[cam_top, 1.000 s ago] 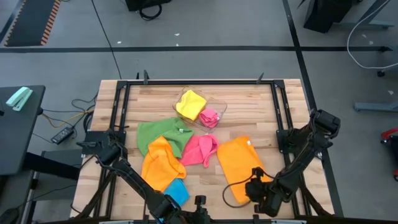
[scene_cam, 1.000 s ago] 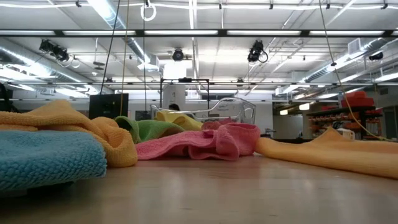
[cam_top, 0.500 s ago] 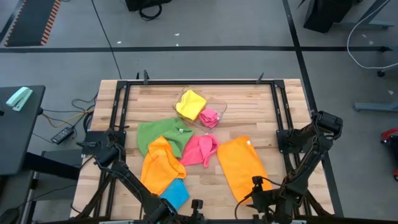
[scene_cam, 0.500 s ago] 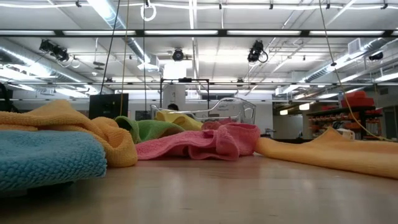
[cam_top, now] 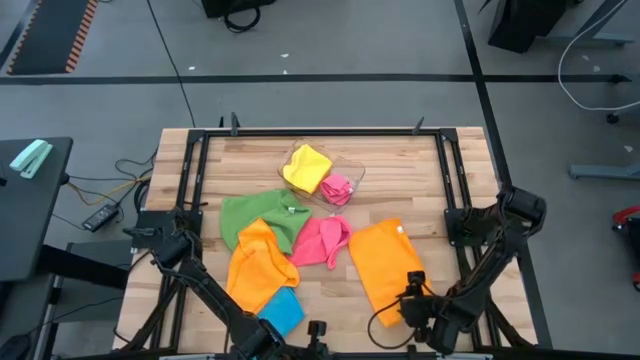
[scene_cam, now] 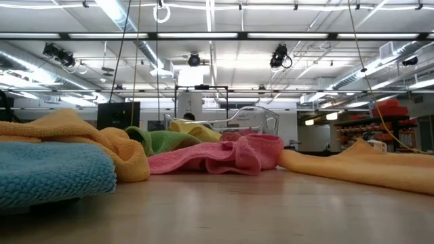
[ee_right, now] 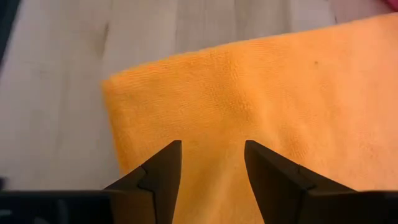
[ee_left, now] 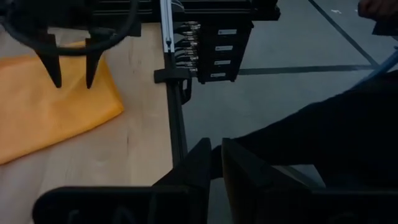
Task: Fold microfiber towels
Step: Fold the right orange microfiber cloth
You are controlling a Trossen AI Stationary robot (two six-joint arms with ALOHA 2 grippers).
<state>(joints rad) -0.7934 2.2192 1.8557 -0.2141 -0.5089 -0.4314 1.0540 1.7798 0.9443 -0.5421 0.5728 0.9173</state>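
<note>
A flat orange towel [cam_top: 385, 265] lies spread on the table's right half. My right gripper [ee_right: 212, 163] stands open just above its near end, close to a corner [ee_right: 115, 87]. The left wrist view shows its two fingertips [ee_left: 73, 78] apart over the cloth. A pink towel [cam_top: 322, 240], a green one [cam_top: 255, 215], a crumpled orange one [cam_top: 260, 265] and a blue one [cam_top: 283, 310] lie in a loose heap at centre-left. My left gripper [ee_left: 216, 163] is shut on nothing at the middle of the near edge.
A clear tray [cam_top: 352, 170] at the far middle holds a yellow cloth [cam_top: 307, 167] and a pink one [cam_top: 338, 187]. Black frame rails [cam_top: 450, 200] run along both sides of the table. Bare wood lies between the flat orange towel and the blue one.
My right gripper has drawn a little toward the near edge, then come back over the flat orange towel's near end, lower than before. The towel's near end, bunched under the gripper a second ago, now lies flat. The other towels have kept their places.
</note>
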